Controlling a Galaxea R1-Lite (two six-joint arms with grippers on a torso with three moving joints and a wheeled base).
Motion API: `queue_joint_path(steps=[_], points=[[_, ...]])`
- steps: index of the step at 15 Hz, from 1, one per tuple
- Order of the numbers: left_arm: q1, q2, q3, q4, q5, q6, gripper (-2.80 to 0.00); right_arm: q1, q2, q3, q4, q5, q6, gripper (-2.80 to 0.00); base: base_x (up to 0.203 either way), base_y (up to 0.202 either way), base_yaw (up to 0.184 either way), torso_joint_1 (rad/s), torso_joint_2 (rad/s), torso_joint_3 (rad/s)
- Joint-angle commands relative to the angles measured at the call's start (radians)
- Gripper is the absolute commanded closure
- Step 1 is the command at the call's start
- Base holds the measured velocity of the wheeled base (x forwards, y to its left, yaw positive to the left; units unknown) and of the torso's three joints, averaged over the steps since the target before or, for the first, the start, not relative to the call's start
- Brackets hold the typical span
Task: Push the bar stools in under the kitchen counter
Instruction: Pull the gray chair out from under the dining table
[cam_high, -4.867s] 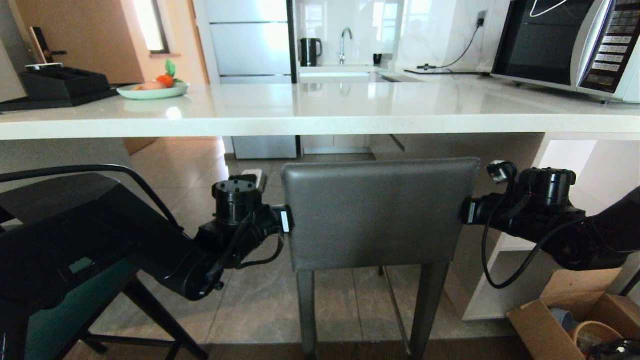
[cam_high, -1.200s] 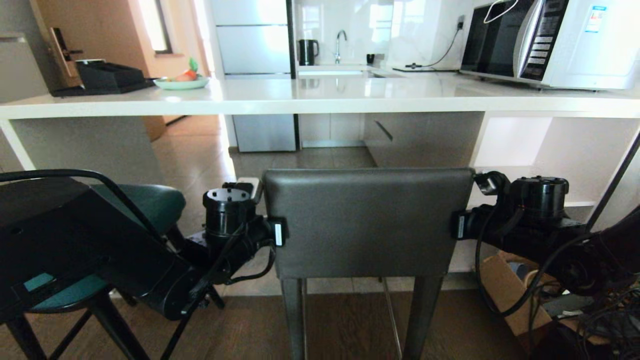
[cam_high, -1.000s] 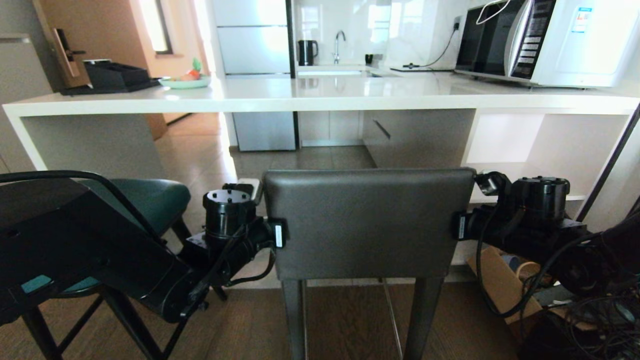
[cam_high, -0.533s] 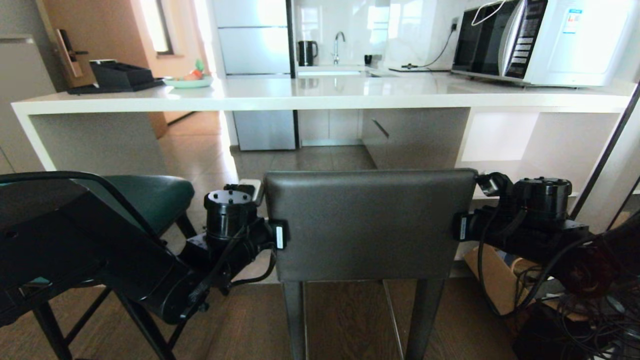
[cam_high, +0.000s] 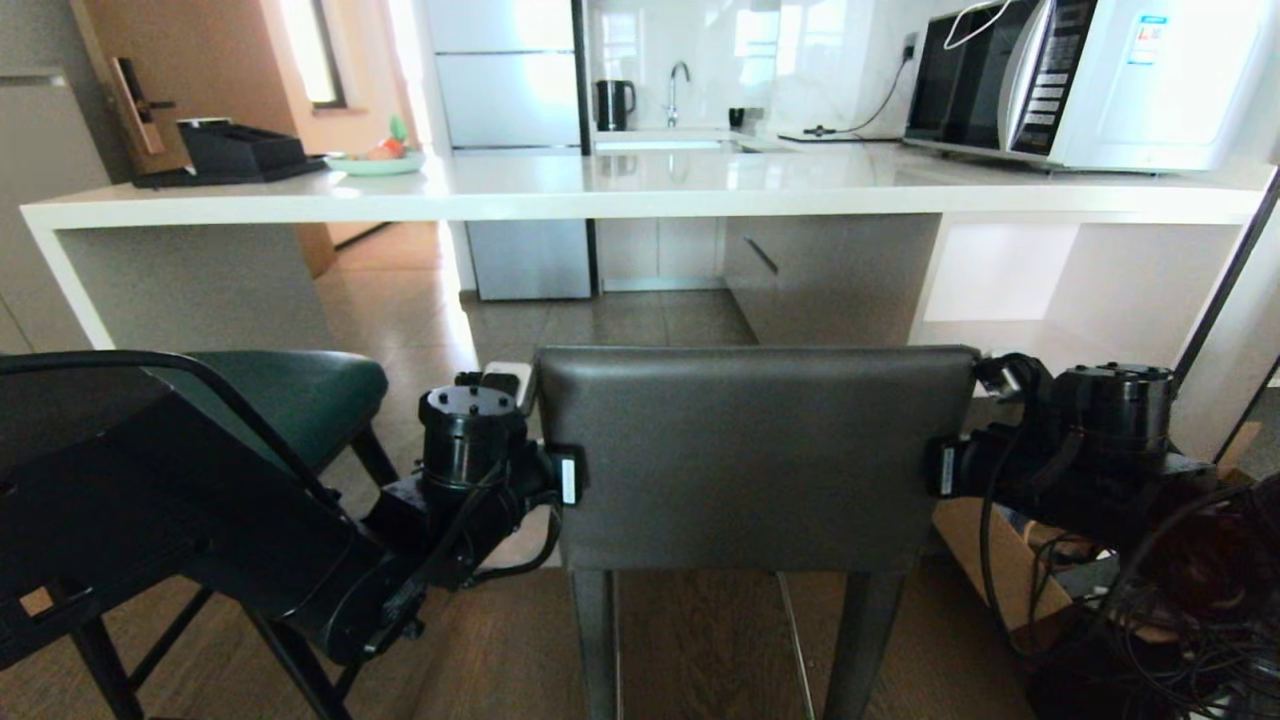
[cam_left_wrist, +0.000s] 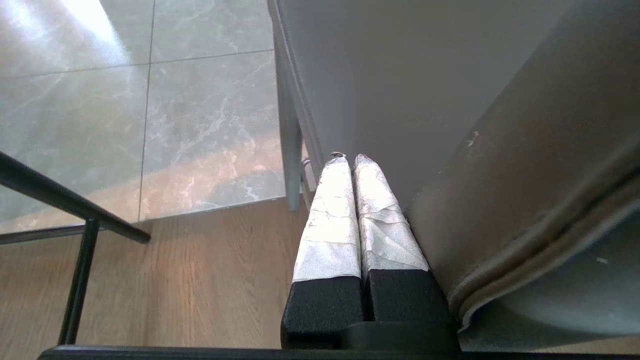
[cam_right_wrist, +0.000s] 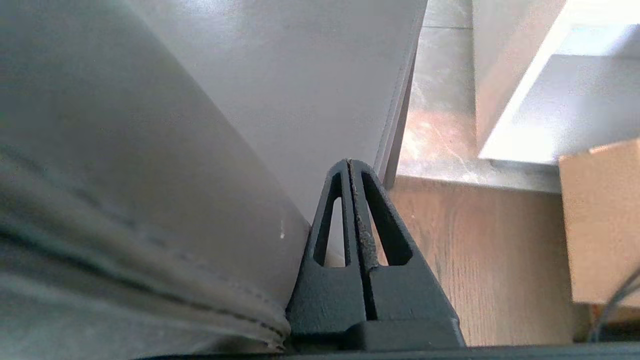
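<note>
Between the earliest picture and this one the whole head view had pulled back from the kitchen counter (cam_high: 640, 195): its left side panel and the dark wood floor had come into sight, and the grey bar stool (cam_high: 755, 455) stood farther out from the counter edge while it kept its place between the two arms. Over the last half second the stool back sat slightly lower and to the right in the view.

At this moment the left gripper (cam_left_wrist: 350, 162) lay flat against the left side of the grey stool's backrest, its two taped fingers (cam_left_wrist: 330, 215) pressed together with nothing between them. On its outer side, away from the backrest, tile met wood flooring and a thin black leg of the teal bar stool (cam_high: 300, 395) crossed nearby. The right gripper (cam_right_wrist: 349, 167) mirrored it on the stool's right side, its black fingers (cam_right_wrist: 385, 225) closed on each other and empty, resting against the leather. Beyond it, on the side away from the stool, stood a cardboard box (cam_right_wrist: 600, 220) and the pale base of the counter.

The teal stool stood just outside the left arm, its seat short of the counter's left panel. A microwave (cam_high: 1090, 80) sat on the counter, well ahead of the right gripper.
</note>
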Motion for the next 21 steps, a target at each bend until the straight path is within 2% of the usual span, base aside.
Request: queue_joint_path(steps=[1, 6, 14, 17, 19, 21], points=[[-0.025, -0.006, 0.0, -0.009, -0.006, 0.0, 0.0, 0.003, -0.02, -0.002, -0.013, 0.007, 0.011, 0.0, 0.0, 0.0, 0.0, 0.0, 0.0, 0.0], [-0.067, 0.007, 0.004, -0.007, 0.015, 0.002, 0.0, -0.019, 0.035, -0.064, -0.012, 0.0, 0.025, 0.0, 0.0, 0.0, 0.0, 0.0, 0.0, 0.0], [-0.03, -0.009, 0.008, -0.009, 0.022, -0.005, 0.0, -0.02, 0.015, -0.064, -0.009, -0.001, 0.025, 0.0, 0.0, 0.0, 0.0, 0.0, 0.0, 0.0], [0.041, -0.035, 0.021, -0.009, 0.023, -0.026, 0.0, -0.058, 0.0, -0.053, -0.008, 0.001, 0.025, 0.0, 0.0, 0.0, 0.0, 0.0, 0.0, 0.0], [0.124, -0.043, 0.05, -0.009, 0.018, -0.037, 0.0, -0.116, 0.002, -0.05, -0.008, 0.008, 0.024, 0.0, 0.0, 0.0, 0.0, 0.0, 0.0, 0.0], [0.212, -0.091, 0.095, -0.009, -0.019, -0.042, 0.0, -0.174, -0.004, -0.042, -0.008, 0.013, 0.024, 0.0, 0.0, 0.0, 0.0, 0.0, 0.0, 0.0]])
